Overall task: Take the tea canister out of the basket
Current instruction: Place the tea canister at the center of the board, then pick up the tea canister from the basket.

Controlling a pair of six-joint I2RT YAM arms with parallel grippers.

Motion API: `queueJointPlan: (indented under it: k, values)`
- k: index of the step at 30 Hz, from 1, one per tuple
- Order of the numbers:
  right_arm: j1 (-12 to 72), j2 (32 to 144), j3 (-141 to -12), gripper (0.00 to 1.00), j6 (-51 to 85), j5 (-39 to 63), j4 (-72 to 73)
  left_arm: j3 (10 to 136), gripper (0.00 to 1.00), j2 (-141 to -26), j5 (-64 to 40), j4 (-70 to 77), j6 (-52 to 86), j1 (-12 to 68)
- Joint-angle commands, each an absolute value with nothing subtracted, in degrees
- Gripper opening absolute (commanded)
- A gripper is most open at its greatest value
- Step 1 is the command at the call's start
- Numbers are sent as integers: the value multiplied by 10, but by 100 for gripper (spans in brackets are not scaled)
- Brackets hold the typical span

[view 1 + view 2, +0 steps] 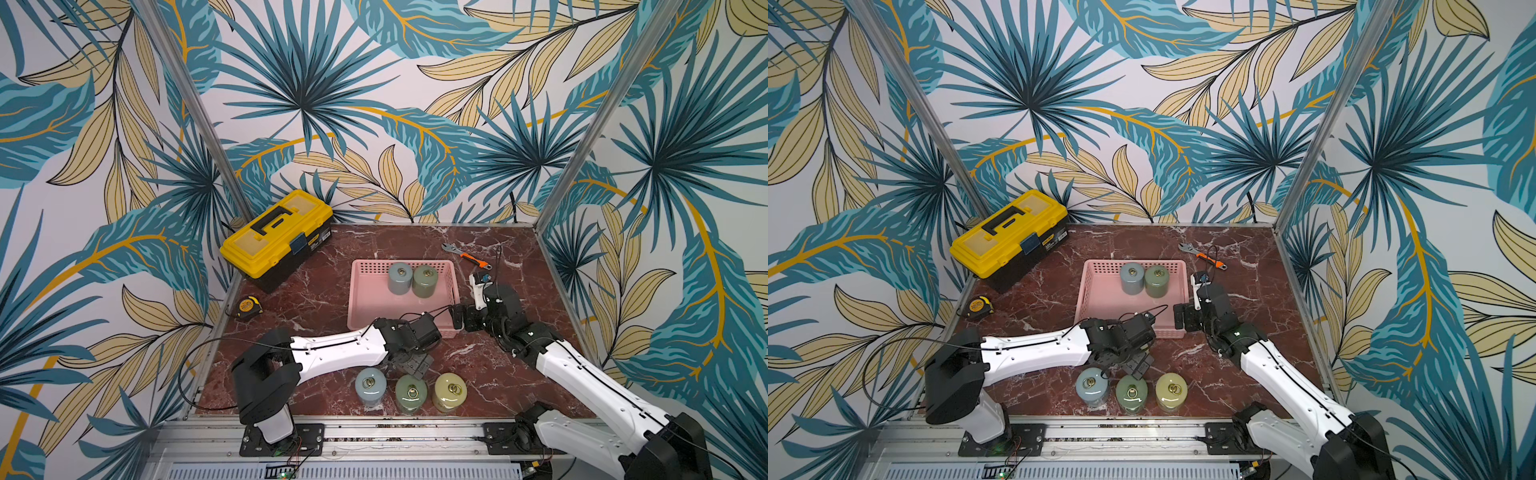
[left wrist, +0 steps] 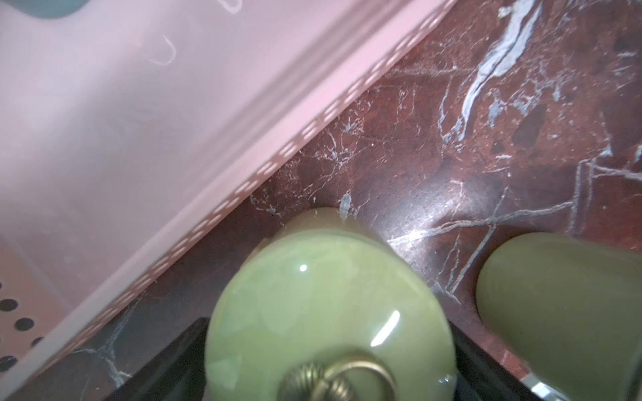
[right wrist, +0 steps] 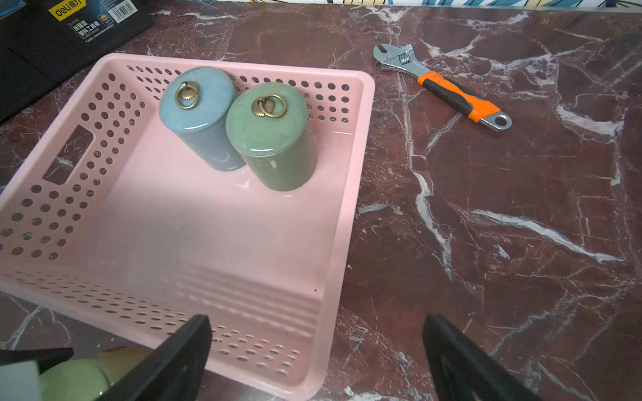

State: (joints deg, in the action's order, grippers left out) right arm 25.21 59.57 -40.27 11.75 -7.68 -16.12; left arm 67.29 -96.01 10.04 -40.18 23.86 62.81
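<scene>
The pink basket (image 1: pixel 361 299) (image 1: pixel 1096 299) (image 3: pixel 173 225) holds two upright tea canisters at its far side, a blue-grey one (image 1: pixel 400 278) (image 3: pixel 198 114) and a green one (image 1: pixel 424 281) (image 3: pixel 274 139). Three more canisters stand in a row on the table in front: blue (image 1: pixel 370 386), green (image 1: pixel 411 392) (image 2: pixel 330 305) and yellowish (image 1: pixel 449 391) (image 2: pixel 562 312). My left gripper (image 1: pixel 413 368) (image 2: pixel 326 328) is open, its fingers on either side of another, pale green canister just behind that row. My right gripper (image 1: pixel 457 320) (image 3: pixel 316 321) hangs open and empty over the basket's near right corner.
A yellow toolbox (image 1: pixel 276 237) sits at the back left, close to the basket. A tape measure (image 1: pixel 248 307) lies by the left wall. An orange-handled wrench (image 1: pixel 467 255) (image 3: pixel 444 86) lies behind the basket's right side. Metal posts and walls close in the table.
</scene>
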Motion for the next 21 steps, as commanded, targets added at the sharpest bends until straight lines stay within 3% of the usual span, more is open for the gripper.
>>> queueJointPlan:
  k: [1,13,21]
  values:
    - [251,590,-391,99,119,-74,-149,712,100,-956,111,-418,231,626]
    - [251,639,-439,99,66,-5,-186,736,100,-901,103,-421,218,602]
    - [251,698,-504,99,28,7,-243,688,100,-825,95,-368,203,543]
